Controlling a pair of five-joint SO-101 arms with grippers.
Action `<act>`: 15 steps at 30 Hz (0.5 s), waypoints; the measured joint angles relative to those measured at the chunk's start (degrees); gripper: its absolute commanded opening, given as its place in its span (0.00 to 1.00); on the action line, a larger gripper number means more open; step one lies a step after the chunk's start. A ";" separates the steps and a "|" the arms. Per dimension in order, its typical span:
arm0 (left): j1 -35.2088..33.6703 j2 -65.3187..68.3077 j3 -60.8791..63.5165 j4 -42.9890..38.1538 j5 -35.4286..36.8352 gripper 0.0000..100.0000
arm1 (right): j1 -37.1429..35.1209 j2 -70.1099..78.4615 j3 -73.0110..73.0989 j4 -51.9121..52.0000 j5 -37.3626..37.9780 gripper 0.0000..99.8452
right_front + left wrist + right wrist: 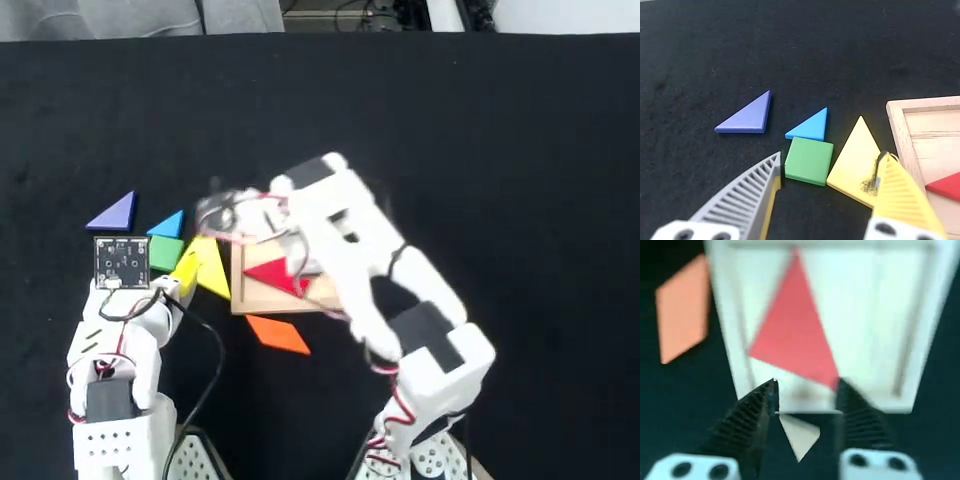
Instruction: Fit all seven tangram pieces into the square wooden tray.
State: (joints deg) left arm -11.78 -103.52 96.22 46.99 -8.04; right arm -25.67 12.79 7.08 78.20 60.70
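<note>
1. The square wooden tray (240, 296) lies mid-table and holds a red triangle (272, 273).
2. The right gripper (806, 384) hangs at the tray's edge, jaws apart, grasping nothing.
3. The left gripper (831, 156), released and empty, hangs over the green square (809, 160) and yellow triangle (855, 155), left of the tray.
4. A blue triangle (812, 129) and a purple triangle (747, 117) lie beyond them.
5. An orange parallelogram (278, 334) lies just near of the tray.

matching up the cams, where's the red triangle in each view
high view: red triangle in the wooden tray.
left wrist view: red triangle corner, inside the tray past the yellow triangle.
right wrist view: red triangle in the tray, just ahead of the right gripper.
shared landmark: the tray rim.
</note>
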 measured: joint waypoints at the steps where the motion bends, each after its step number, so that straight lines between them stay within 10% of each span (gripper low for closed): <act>1: 0.00 0.00 0.00 0.00 0.00 0.30 | 1.58 0.00 0.00 0.09 -2.02 0.04; 15: 0.00 0.00 0.00 0.00 0.00 0.30 | 5.63 0.00 8.18 -9.49 -7.65 0.01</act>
State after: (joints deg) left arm -11.78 -103.52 96.22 46.99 -8.04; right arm -20.04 12.79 15.25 68.70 53.05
